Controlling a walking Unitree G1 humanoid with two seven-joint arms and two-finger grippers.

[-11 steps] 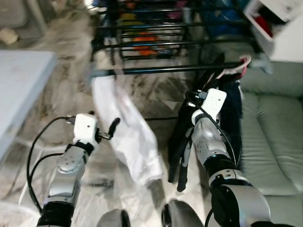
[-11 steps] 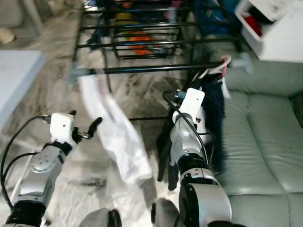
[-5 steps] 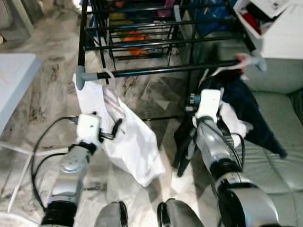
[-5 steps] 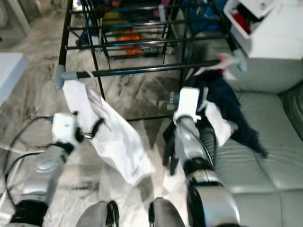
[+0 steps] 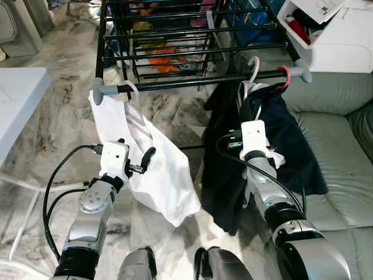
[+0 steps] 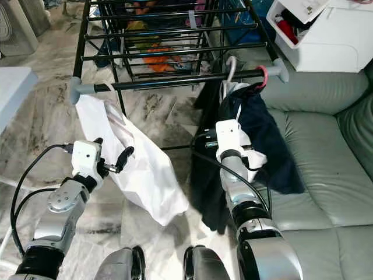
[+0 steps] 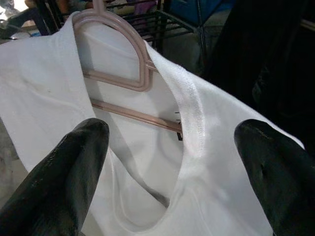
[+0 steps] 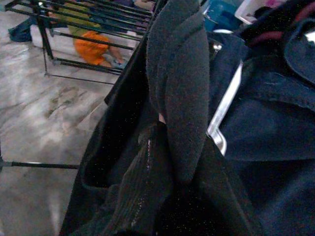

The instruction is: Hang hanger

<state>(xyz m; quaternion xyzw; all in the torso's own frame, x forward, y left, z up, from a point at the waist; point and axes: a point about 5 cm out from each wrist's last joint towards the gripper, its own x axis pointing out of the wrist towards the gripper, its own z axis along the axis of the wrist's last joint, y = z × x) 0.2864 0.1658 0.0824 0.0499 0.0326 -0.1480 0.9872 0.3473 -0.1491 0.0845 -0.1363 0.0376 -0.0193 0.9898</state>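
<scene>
Left gripper (image 5: 141, 165), fingers spread wide and empty, faces the pink hanger (image 7: 129, 73) inside the white shirt (image 5: 157, 169) on the rack rail (image 5: 198, 83), centre-left of frame. Right gripper buried in dark garments (image 5: 256, 146); finger state indeterminable.

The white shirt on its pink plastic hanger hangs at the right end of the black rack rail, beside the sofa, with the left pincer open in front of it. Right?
Not quite: the white shirt on its pink plastic hanger hangs at the left end of the black rack rail, away from the sofa, as the left eye view shows. The left pincer is open before it.
</scene>
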